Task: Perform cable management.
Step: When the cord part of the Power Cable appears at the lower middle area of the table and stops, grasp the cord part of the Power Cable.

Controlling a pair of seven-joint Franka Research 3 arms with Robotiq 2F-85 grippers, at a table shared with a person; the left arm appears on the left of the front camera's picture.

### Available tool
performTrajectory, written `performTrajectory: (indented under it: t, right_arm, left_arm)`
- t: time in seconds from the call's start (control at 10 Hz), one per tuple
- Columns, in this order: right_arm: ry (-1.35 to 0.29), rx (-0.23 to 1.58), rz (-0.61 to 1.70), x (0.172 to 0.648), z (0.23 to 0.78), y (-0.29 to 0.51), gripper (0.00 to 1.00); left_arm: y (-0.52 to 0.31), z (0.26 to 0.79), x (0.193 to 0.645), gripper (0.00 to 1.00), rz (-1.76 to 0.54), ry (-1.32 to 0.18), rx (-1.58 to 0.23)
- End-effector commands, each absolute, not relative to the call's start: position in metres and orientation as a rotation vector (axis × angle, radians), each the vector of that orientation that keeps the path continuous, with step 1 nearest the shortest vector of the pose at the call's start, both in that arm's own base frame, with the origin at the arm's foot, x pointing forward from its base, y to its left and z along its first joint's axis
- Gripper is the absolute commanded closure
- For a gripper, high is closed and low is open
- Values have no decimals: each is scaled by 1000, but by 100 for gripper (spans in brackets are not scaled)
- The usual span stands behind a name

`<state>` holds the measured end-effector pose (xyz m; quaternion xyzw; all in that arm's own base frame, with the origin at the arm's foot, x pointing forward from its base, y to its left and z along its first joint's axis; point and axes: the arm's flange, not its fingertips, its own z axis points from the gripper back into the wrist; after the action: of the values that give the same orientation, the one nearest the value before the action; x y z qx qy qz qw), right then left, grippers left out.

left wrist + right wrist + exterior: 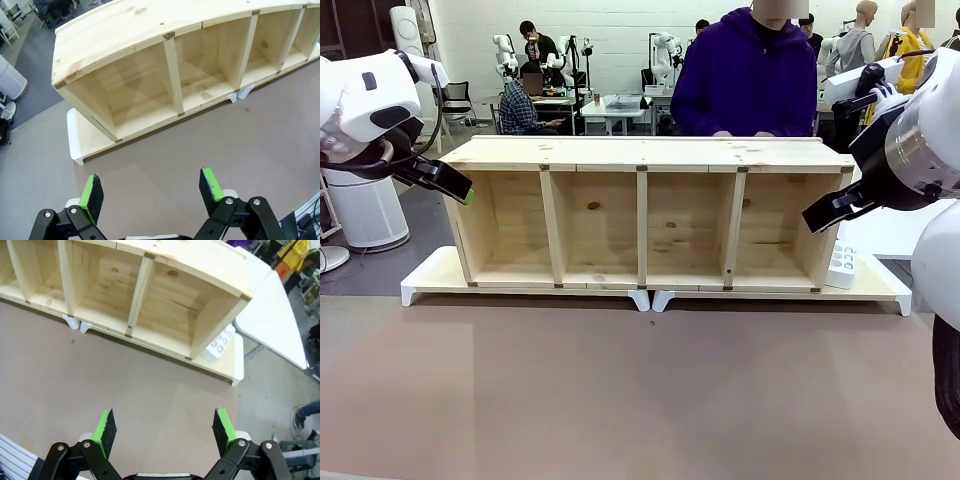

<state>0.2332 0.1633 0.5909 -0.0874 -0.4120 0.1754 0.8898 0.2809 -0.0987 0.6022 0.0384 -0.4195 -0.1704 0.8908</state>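
Hovering beside the shelf (640, 152), the left hand (150, 185) and right hand (164, 422) are held spread and empty; the cable is best approached slowly.

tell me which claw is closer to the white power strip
Right. The right claw hovers near the power strip, which sits beside the shelf; the left claw is at the shelf's opposite end.
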Motion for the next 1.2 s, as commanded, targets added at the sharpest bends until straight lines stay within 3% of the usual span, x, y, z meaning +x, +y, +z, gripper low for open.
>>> performTrajectory:
  t: [0.0, 1.1]
  right_arm:
    - [-863, -181, 379, 238, 590, 165, 0]
    - [-863, -181, 379, 238, 590, 165, 0]
  left_arm:
    - [-100, 603, 282, 0, -359, -884, 79]
    - [-100, 603, 282, 0, -359, -884, 79]
